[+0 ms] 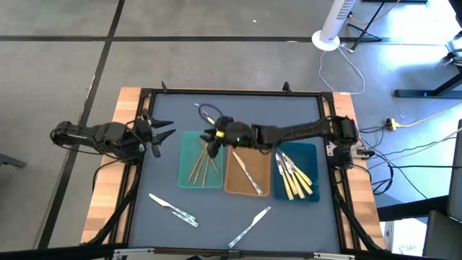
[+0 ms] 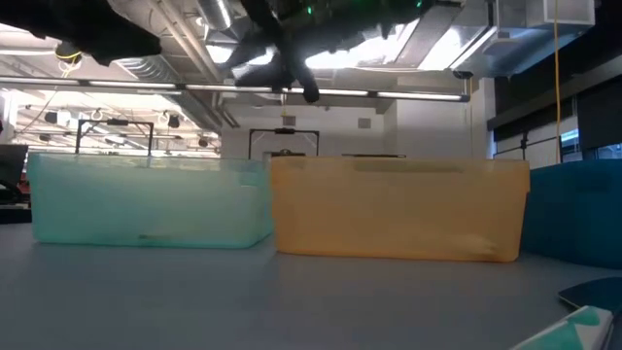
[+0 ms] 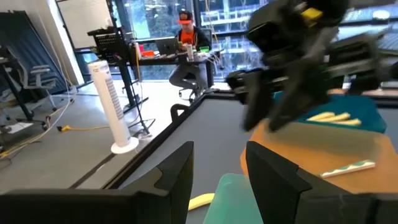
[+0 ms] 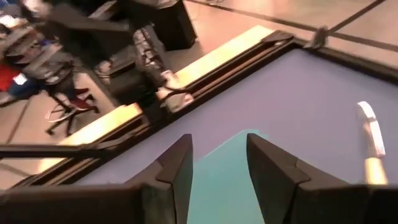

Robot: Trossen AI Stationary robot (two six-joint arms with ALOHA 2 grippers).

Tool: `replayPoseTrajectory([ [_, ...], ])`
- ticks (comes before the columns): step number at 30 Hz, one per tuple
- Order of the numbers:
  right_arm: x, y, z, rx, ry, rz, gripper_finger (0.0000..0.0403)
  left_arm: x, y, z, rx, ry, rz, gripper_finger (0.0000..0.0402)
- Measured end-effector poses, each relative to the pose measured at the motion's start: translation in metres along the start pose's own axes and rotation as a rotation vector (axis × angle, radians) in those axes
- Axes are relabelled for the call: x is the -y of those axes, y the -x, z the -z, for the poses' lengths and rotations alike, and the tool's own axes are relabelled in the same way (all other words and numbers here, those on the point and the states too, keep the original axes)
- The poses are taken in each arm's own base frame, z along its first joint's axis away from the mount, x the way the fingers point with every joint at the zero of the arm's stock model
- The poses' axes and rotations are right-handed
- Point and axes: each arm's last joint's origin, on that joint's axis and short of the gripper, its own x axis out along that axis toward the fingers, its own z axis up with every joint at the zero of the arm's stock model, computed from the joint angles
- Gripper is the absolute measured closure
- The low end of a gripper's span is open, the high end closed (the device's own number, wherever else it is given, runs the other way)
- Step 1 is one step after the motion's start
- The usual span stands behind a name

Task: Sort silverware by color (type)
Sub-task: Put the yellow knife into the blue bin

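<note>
Right gripper (image 1: pixel 215 146), jaws parted and empty, hovers above teal tray (image 1: pixel 189 178) of gold utensils (image 1: pixel 204 165); next, descend squarely onto silver knife (image 1: pixel 173 209) near table's front edge.

Overhead looking down, low table-level, both sharing trays (image 1: pixel 247 173)

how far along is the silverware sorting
Mostly done. Gold utensils lie in the teal tray, a silver one in the tan tray, yellow-handled ones in the dark-blue tray. The right claw hangs empty over the teal tray. Three silver pieces and a yellow-handled knife wait on the mat.
</note>
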Motion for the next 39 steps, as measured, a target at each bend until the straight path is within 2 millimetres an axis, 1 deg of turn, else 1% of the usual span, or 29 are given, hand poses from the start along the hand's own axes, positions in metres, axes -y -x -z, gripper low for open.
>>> replayPoseTrajectory([
  [5,0.033,-0.007,-0.016,0.008,-0.003,0.037,0.0265,-0.007,0.01,0.004,0.0,0.044,-0.001,0.0261],
  [9,0.059,-0.011,-0.028,0.008,-0.025,0.053,0.0265,-0.01,0.014,0.005,0.011,0.064,-0.001,0.0261],
  [14,0.092,-0.013,-0.043,-0.022,-0.058,-0.005,0.0265,-0.011,0.015,0.005,0.018,0.068,-0.002,0.0261],
  [16,0.101,-0.013,-0.048,-0.03,-0.069,-0.027,0.0265,-0.01,0.015,0.005,0.017,0.068,-0.002,0.0261],
  [19,0.109,-0.011,-0.064,-0.033,-0.079,-0.039,0.0265,-0.011,0.015,0.005,0.017,0.068,-0.009,0.0261],
  [22,0.106,-0.01,-0.081,-0.034,-0.07,-0.033,0.0265,-0.011,0.015,0.005,0.018,0.068,-0.017,0.0261],
  [26,0.105,-0.014,-0.096,-0.114,-0.045,0.022,0.0265,-0.011,0.015,0.005,0.017,0.068,-0.033,0.0261],
  [27,0.106,-0.016,-0.096,-0.161,-0.045,0.05,0.0265,-0.011,0.015,0.005,0.017,0.069,-0.036,0.0261],
  [29,0.106,-0.022,-0.099,-0.192,-0.042,0.092,0.0265,-0.011,0.015,0.005,0.017,0.069,-0.036,0.0261],
  [32,0.11,-0.034,-0.093,-0.266,-0.042,0.16,0.0265,-0.012,0.015,0.005,0.017,0.069,-0.036,0.026],
  [35,0.12,-0.047,-0.08,-0.331,-0.046,0.2,0.0265,-0.012,0.015,0.005,0.017,0.069,-0.036,0.026],
  [39,0.131,-0.062,-0.064,-0.379,-0.067,0.184,0.0265,-0.012,0.015,0.005,0.015,0.068,-0.036,0.026],
])
